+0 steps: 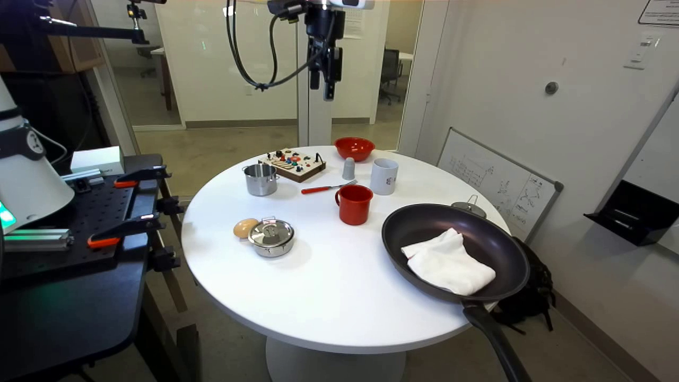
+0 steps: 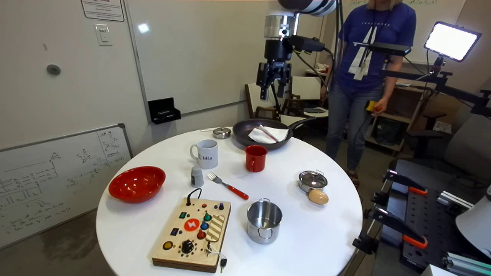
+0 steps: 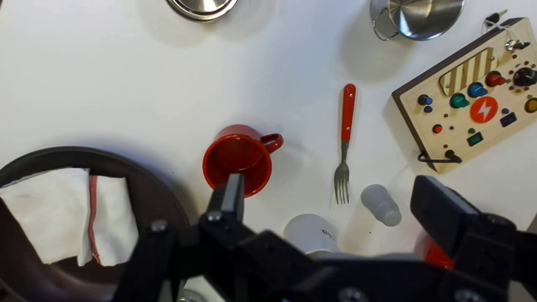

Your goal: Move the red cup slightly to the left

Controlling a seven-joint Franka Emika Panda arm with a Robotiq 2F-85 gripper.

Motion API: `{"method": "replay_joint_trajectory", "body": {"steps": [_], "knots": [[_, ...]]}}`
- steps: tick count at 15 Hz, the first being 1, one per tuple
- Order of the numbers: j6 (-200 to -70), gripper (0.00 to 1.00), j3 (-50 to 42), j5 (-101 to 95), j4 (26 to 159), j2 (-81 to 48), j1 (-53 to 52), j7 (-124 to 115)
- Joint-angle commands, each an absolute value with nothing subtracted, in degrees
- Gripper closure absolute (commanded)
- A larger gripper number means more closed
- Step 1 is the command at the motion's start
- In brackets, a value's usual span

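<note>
- Gripper (image 2: 272,94) high above table (image 1: 318,297), fingers (image 3: 439,207) spread, nothing held.
- Red cup (image 1: 354,207) upright on table, between pan (image 1: 496,249) and fork (image 3: 347,113).
- Likely step, approach: centre over cup, drop straight, clasp clear of handle (image 3: 277,137).
- Counts: one each red cup, fork, pan, cloth (image 1: 451,268), mug (image 1: 383,178), red bowl (image 2: 137,184), shaker (image 2: 197,177), egg (image 2: 318,196), knob board (image 2: 182,241), lidless pot (image 2: 264,230); two lidded pots (image 2: 313,181).

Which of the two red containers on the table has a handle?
The red cup, standing between the black pan and the red-handled fork: a loop handle juts from its side. The wider, shallower red bowl shows none.
</note>
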State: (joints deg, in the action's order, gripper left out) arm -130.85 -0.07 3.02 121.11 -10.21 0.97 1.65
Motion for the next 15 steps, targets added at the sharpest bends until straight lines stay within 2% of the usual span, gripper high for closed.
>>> {"method": "replay_joint_trajectory", "body": {"steps": [1,2,4,6,15], "knots": [[-125.5,0.0,-0.3,5.1,109.2,-22.0,2.2,2.7],[-129.6,0.0,-0.2,3.3,116.8,-15.4,1.5,1.7],[-128.1,0.0,-0.2,3.4,112.8,-19.9,2.0,1.7],[-136.8,0.0,-0.2,1.5,118.0,-16.6,1.0,1.4],[-133.2,0.0,-0.1,2.5,110.0,-26.6,1.3,1.2]]}}
